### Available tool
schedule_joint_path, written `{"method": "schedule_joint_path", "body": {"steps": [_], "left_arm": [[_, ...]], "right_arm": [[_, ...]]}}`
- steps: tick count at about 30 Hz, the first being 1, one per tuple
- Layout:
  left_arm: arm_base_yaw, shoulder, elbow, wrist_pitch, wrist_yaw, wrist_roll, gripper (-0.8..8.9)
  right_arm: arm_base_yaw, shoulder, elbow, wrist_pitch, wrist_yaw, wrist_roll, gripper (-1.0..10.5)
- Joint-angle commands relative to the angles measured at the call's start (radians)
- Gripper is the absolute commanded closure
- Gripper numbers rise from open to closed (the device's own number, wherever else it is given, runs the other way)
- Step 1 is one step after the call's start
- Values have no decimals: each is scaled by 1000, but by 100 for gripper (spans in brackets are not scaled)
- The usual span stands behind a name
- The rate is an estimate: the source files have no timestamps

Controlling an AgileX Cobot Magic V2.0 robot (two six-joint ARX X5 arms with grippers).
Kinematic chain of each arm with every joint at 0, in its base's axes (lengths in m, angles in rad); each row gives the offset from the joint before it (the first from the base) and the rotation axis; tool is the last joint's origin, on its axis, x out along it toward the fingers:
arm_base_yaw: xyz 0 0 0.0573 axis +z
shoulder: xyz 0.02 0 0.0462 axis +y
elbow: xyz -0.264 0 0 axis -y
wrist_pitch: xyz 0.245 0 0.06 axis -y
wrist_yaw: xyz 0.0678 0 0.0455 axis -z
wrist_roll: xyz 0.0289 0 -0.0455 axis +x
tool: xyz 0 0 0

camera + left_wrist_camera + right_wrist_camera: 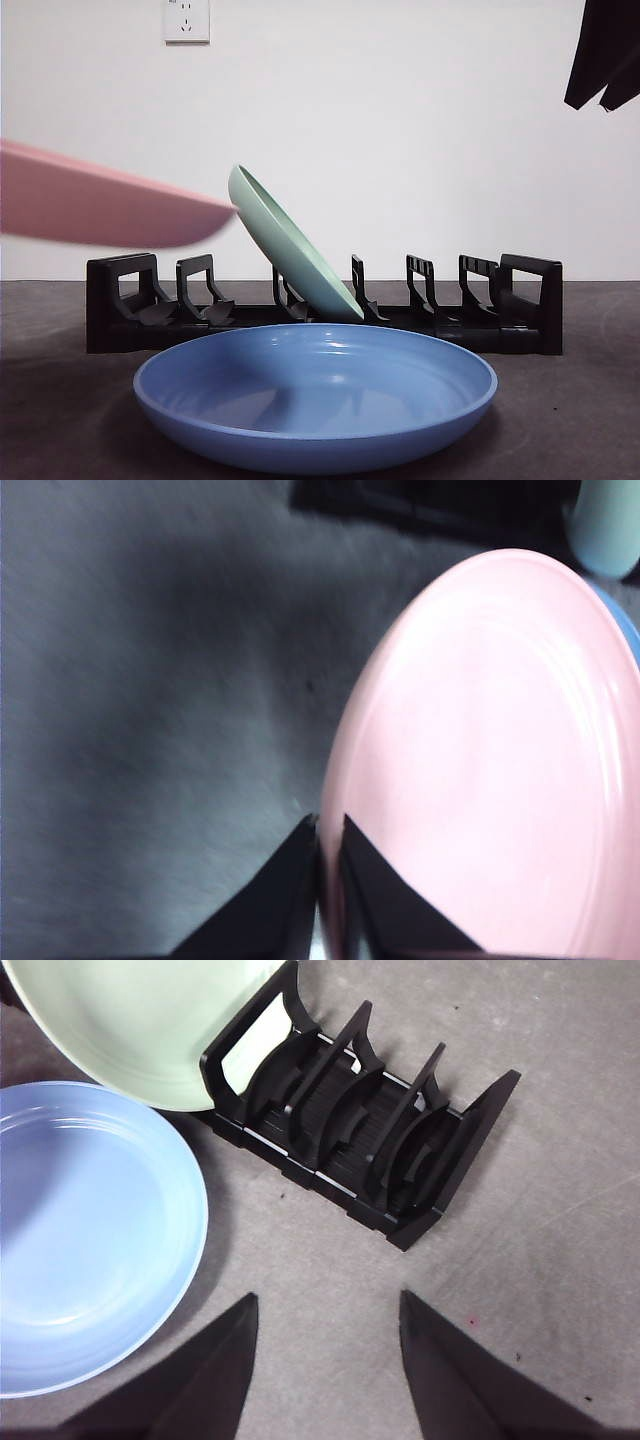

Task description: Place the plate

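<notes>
My left gripper (328, 830) is shut on the rim of a pink plate (490, 760). In the front view the pink plate (100, 205) hangs nearly flat above the left end of the black dish rack (120, 300), its edge close to a green plate (290, 245) that leans in a middle slot. A blue plate (315, 400) lies flat on the table in front of the rack. My right gripper (325, 1305) is open and empty, high above the rack's right end (400, 1150); it shows as a black tip (605, 55) at the top right.
The rack has several empty slots on its left and right (480, 290). A dark grey table (580, 400) runs to a white wall with a socket (186, 20). The blue plate (80, 1230) and green plate (150, 1020) also show in the right wrist view.
</notes>
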Motion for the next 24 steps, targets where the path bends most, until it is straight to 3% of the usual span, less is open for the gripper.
{"method": "schedule_joint_path", "body": {"steps": [1, 5, 14, 24], "left_arm": [[-44, 9, -46, 64, 9, -112, 798], [-129, 58, -102, 178, 4, -189, 798], [-279, 300, -105, 386, -47, -248, 798], [-316, 521, -78, 560, -74, -261, 797]], "right_arm": [[5, 7, 11, 6, -2, -5, 727], [5, 7, 11, 1, -1, -5, 727], [5, 7, 11, 1, -1, -5, 727], [5, 7, 11, 1, -1, -5, 727]]}}
